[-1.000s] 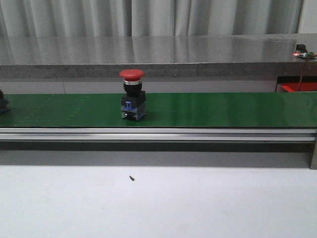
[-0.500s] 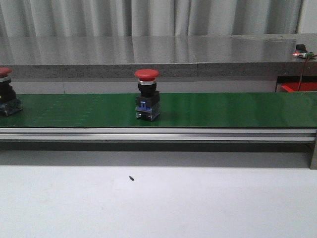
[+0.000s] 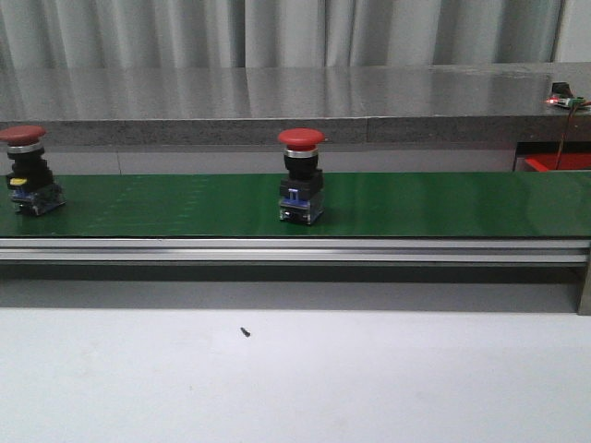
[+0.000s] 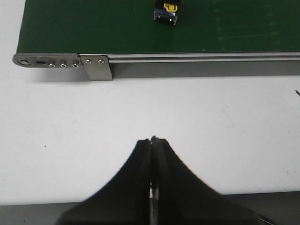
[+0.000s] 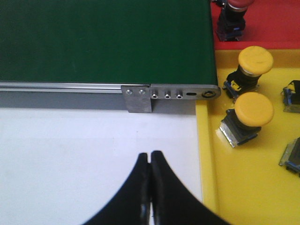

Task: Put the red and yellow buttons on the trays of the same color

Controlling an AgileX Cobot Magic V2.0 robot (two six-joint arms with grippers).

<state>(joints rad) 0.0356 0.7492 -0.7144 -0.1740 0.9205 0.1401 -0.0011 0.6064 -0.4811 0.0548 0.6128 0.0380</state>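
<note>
Front view, left to right. A red button [image 3: 28, 170] is standing upright at the far left of the green conveyor belt [image 3: 443, 203], red mushroom cap on top, black body, a small yellow mark on the base. In the left wrist view only its base is showing [image 4: 167, 11], on the belt near the belt's end bracket [image 4: 96, 68].

A second red button [image 3: 302, 188] is standing upright near the middle of the belt, well apart from the first; blue label on the lower body. A small dark speck [image 3: 246, 331] is lying on the white worktop [image 3: 369, 378], on the near side of the belt rail.

Left hand [image 4: 153, 140]: fingers are pressing together, no gap visible, nothing between them. It is hovering over bare white worktop, on the near side of the belt.

Right hand [image 5: 150, 155]: fingers likewise closing flat against each other, holding nothing. It is sitting over the worktop just left of the yellow tray [image 5: 243, 187].

Yellow tray is lying just beyond the right end of the belt. In it, two yellow buttons are lying tilted: one [image 5: 250, 68] farther, one [image 5: 248, 117] nearer. Parts of other button bodies are showing at the tray's right edge, caps cut off.

Red tray [image 5: 276, 28] is sitting on the far side of the yellow tray; a red button [image 5: 232, 18] is resting in it, partly out of frame.
</note>
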